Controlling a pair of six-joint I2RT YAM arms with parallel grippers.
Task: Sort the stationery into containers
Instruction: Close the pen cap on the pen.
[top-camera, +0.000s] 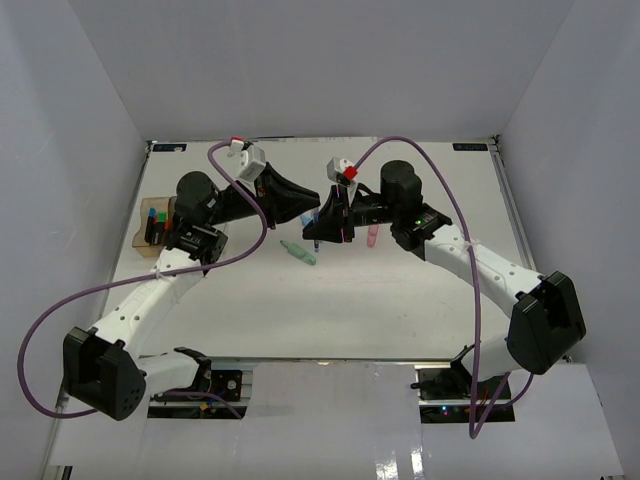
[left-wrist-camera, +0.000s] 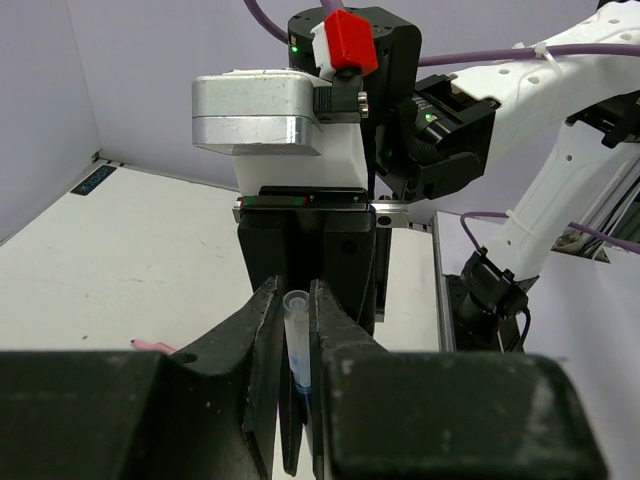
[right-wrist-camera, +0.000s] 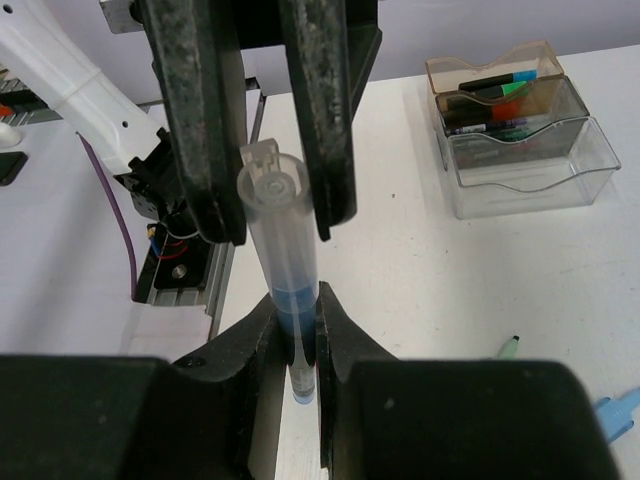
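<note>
Stationery sits mid-table: a clear-capped blue pen (right-wrist-camera: 280, 250) is held over the white table (top-camera: 400, 300), pinched on its barrel by the right gripper (right-wrist-camera: 297, 305) and at the cap end by the left gripper (left-wrist-camera: 295, 300), both clenched on it. A green piece (top-camera: 298, 252) and a pink piece (top-camera: 372, 237) lie nearby. The containers (right-wrist-camera: 520, 185) stand at the table's left edge, with highlighters (right-wrist-camera: 495, 88) in two of them. Plain pale walls (top-camera: 320, 60) close in the table on three sides.

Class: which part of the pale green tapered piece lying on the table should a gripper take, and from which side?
Probably its middle, from straight above: the pale green tapered piece lies flat and diagonal, with bare table along both long sides for the jaws to straddle it.
</note>
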